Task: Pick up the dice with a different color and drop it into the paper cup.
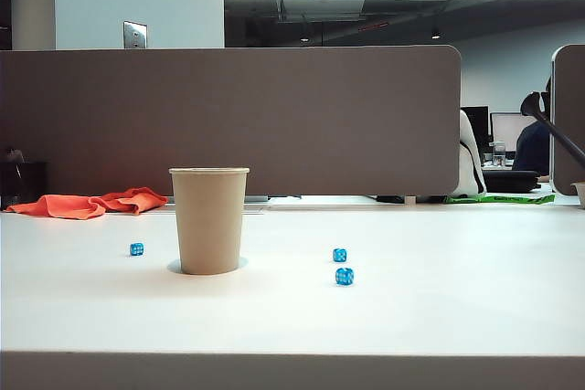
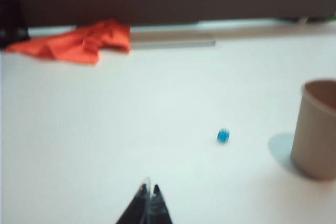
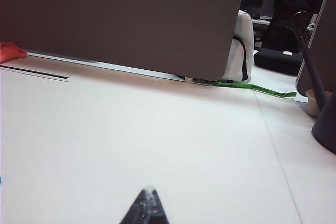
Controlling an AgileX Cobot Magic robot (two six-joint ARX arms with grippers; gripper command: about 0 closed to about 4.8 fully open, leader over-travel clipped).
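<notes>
White worktop [image 1: 457,317] runs back to a grey partition [image 1: 228,116], with an orange cloth [image 1: 91,204] lying at the far left. You have the paper cup [image 1: 209,220] upright near the middle, and only three blue dice [image 1: 136,248] lie around it: one to its left, two close together to its right. You cannot see the red die anywhere on the surface, so your drop looks done, with the die likely inside the cup, though no view looks into it. Your left gripper [image 2: 149,195] is closed on nothing, above bare worktop short of the cup. Your right gripper [image 3: 149,199] looks closed and empty too, well away from the dice.
</notes>
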